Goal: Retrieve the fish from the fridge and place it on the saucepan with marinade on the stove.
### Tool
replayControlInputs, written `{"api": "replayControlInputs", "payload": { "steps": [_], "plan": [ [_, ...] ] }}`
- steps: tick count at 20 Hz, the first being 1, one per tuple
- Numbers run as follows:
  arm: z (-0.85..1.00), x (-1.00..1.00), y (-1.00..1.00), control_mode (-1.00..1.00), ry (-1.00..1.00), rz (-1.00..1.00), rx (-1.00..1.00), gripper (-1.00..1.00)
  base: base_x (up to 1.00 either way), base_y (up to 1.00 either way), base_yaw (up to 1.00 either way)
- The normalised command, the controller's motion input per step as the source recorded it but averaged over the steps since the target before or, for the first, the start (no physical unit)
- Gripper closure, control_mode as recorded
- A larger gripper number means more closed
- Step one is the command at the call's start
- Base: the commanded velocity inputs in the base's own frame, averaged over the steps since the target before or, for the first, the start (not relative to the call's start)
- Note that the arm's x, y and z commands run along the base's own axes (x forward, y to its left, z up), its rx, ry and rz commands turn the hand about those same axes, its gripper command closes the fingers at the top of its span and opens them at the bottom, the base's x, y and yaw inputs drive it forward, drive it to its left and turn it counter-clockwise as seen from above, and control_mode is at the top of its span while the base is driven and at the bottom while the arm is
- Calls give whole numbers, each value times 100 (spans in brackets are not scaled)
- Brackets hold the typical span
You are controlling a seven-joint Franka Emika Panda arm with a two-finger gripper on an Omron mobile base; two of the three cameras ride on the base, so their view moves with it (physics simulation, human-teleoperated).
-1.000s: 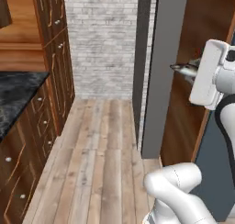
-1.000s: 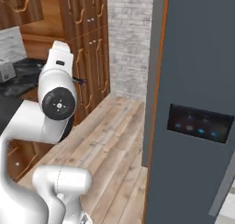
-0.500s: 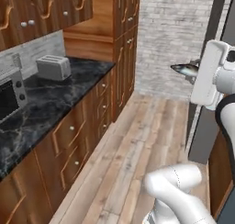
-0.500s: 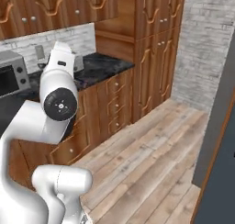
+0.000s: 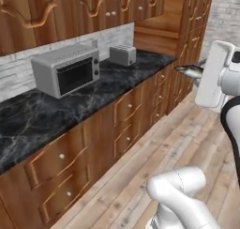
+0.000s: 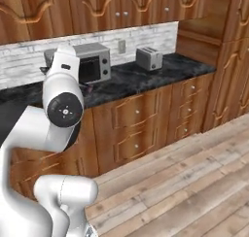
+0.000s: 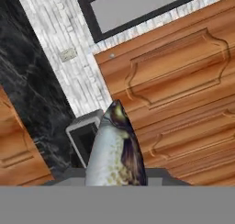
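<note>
The fish (image 5: pixel 189 71) is silvery-grey and slender, and it sticks out leftward from my white hand, high above the floor. My gripper (image 5: pixel 199 73) is shut on the fish. In the hand view the fish (image 7: pixel 114 149) rises from the bottom centre with its pointed end up, and it hides the fingertips. Behind it are the microwave, the brick wall and wooden cabinet doors. The fridge, the saucepan with marinade and the stove are out of view.
A black marble counter (image 5: pixel 70 106) runs along the left over wooden drawers (image 6: pixel 136 129). On it stand a grey microwave (image 5: pixel 65 68) and a toaster (image 5: pixel 123 54). A tall wooden cabinet (image 5: pixel 194 17) closes the counter's far end. Wooden floor (image 6: pixel 194 182) lies open before the drawers.
The whole picture has swung: the base has turned away from the fridge and the brick end wall toward the counter with the microwave. The fish stays in the shut gripper.
</note>
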Motion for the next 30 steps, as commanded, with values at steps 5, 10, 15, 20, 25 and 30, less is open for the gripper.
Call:
{"api": "replayControlInputs", "payload": {
  "steps": [5,10,15,20,25,30],
  "plan": [
    [0,0,0,100,0,0,0,100,-97,26,48],
    [0,0,0,100,0,0,0,100,-61,47,41],
    [0,0,0,100,0,0,0,100,-6,64,31],
    [0,0,0,100,0,0,0,100,3,78,23],
    [0,0,0,100,0,0,0,100,0,89,18],
    [0,0,0,100,0,0,0,100,0,94,17]
  ]
}}
